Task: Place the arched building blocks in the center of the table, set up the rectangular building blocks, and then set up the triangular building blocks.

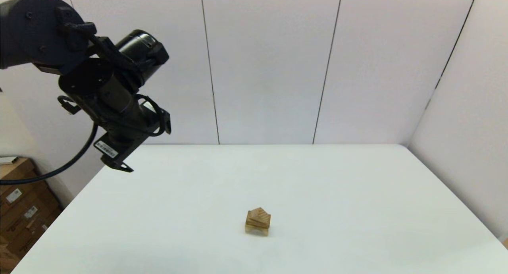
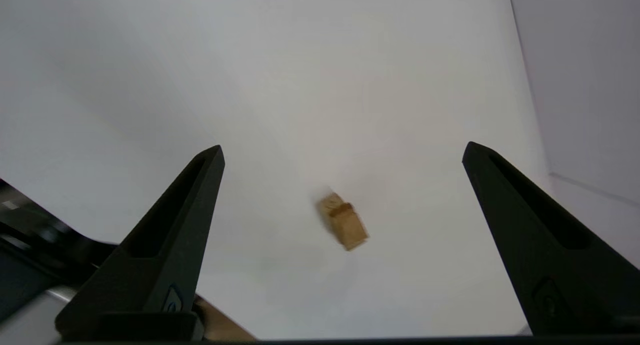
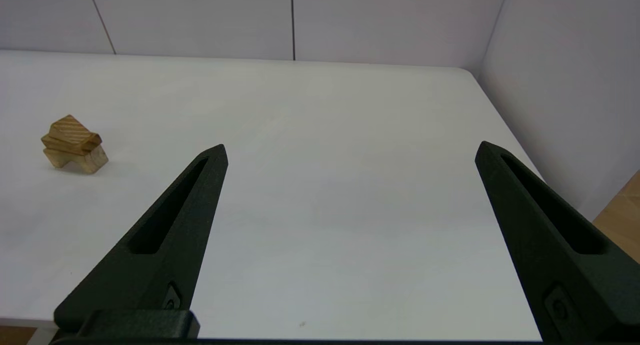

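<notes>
Three small wooden blocks stand stacked on the white surface (image 1: 317, 178): the arched block (image 3: 75, 159) at the bottom, the flat rectangular block (image 3: 70, 144) lying on it, and the striped triangular block (image 3: 70, 127) on top. The left end effector (image 2: 342, 152) hangs high above the stack and well apart from it, fingers (image 2: 170, 235) spread wide, holding and touching nothing. The right end effector (image 3: 350, 150) hangs well above the surface's near edge, off to the stack's right side, also spread wide and empty, with bare surface between its fingers (image 3: 165, 240).
</notes>
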You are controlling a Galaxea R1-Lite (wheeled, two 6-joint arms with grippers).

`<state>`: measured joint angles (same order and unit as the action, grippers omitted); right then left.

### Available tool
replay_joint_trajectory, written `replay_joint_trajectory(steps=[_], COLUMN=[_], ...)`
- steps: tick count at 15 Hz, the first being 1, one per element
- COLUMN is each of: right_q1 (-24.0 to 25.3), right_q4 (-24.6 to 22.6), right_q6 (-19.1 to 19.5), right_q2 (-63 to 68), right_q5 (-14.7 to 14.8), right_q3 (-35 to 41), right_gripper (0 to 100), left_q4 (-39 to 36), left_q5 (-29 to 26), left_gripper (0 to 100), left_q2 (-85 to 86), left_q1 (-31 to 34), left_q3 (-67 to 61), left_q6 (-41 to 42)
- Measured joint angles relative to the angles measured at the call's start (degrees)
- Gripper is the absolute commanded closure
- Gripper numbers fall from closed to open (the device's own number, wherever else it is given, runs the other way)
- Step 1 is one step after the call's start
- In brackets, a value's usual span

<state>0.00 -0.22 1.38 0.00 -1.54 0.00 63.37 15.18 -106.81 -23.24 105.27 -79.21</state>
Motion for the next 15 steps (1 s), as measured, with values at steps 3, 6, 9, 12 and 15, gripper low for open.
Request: replay_joint_trajectory(steps=[3,6,9,12,15], right_q1=[0.0,-0.02,0.0,-0.02,0.0], right_q4=[-0.02,-0.02,-0.02,-0.02,-0.02], right_q6=[-0.01,0.0,-0.01,-0.01,-0.01], right_q2=[0.0,0.0,0.0,0.0,0.0], right_q5=[-0.02,0.0,0.0,-0.02,-0.02], right_q3=[0.0,0.0,0.0,0.0,0.0], right_gripper=[0,0,0,0,0], left_q4=[0.02,0.02,-0.09,-0.26,-0.41], left_q5=[-0.13,-0.22,-0.09,0.01,0.0], left_gripper=[0,0,0,0,0], left_q2=[3.04,5.16,7.14,8.96,11.89], left_q1=[3.93,7.84,12.26,14.64,15.12], left_q3=[-2.79,-4.24,-4.3,-0.78,3.63], left_q6=[19.85,40.8,62.62,75.28,75.78])
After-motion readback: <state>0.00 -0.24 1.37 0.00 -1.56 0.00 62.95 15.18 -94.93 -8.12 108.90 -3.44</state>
